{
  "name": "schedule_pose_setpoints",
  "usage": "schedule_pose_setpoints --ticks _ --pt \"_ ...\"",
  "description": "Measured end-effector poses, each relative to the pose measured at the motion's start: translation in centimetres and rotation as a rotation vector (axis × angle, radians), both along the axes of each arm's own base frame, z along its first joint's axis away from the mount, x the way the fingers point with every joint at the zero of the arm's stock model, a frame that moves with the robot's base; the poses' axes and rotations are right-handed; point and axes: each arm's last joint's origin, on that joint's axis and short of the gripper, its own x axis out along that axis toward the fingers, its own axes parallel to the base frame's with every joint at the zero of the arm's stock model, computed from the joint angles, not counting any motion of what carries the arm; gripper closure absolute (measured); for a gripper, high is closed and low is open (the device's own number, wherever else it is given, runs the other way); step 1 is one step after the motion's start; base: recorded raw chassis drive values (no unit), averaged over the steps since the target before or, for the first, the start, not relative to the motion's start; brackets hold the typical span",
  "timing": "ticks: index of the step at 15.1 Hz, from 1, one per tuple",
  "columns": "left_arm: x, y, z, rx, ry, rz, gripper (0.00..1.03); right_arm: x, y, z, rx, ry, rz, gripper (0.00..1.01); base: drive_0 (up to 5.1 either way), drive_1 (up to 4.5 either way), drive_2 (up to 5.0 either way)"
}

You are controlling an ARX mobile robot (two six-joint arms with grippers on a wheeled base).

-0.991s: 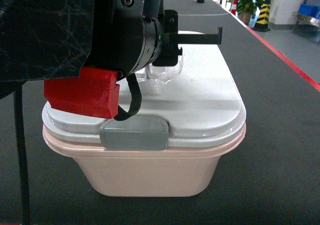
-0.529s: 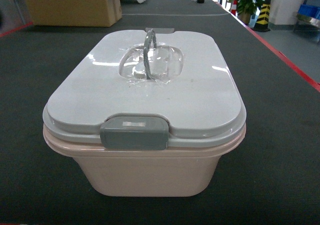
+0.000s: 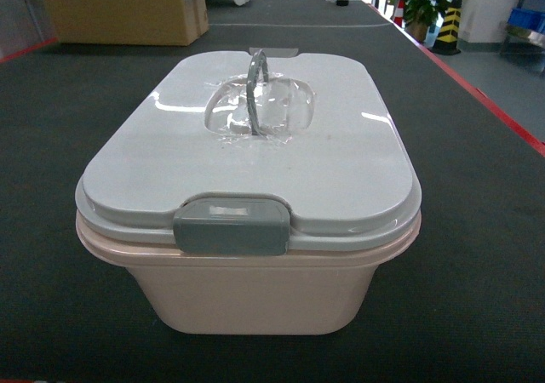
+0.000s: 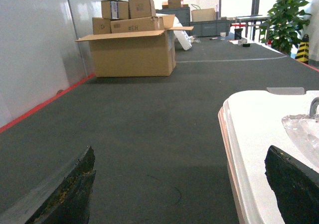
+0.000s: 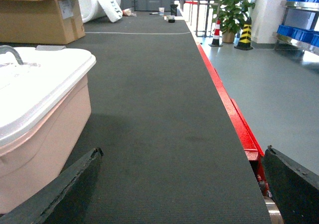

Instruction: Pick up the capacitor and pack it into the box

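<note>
The box (image 3: 255,289) sits on the dark mat (image 3: 477,230) in the middle of the head view, its white lid (image 3: 341,170) closed over the pink tub and the grey latch (image 3: 232,225) facing the camera. The grey handle (image 3: 255,89) stands upright in a glossy recess on top; glare there makes the recess hard to read. With the lid on, nothing inside can be seen, and no capacitor shows in any view. Neither arm appears in the head view. The left gripper (image 4: 179,184) shows only two dark finger tips at the lower corners of its own view, jaws spread wide and holding nothing, with the box cut off at the right edge. The right gripper (image 5: 184,184) is likewise released, jaws far apart, with the box cropped at the left. A cardboard carton (image 4: 132,52) stands far behind.
</note>
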Motion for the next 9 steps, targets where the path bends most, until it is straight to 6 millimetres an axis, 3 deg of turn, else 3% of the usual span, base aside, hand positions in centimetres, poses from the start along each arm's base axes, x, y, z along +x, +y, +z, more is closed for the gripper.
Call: schedule_pose_setpoints --ticks 1,2,5,9 --pt "0.0 0.0 0.0 -0.008 -0.001 -0.001 0.05 0.0 0.0 0.0 0.0 0.001 0.0 0.03 0.0 0.0 0.0" --pt "0.1 0.2 -0.2 0.002 0.076 -0.047 0.11 0.0 0.0 0.0 0.0 0.0 0.0 0.03 0.0 0.0 0.0" --pt "-1.8 2.7 -0.8 -0.054 0.136 -0.108 0.49 0.0 0.0 0.0 0.0 0.0 0.0 0.03 0.0 0.0 0.0" --pt "-3.6 4.4 -1.4 -0.07 0.132 -0.12 0.99 0.0 0.0 0.0 0.0 0.0 0.0 0.03 0.0 0.0 0.0"
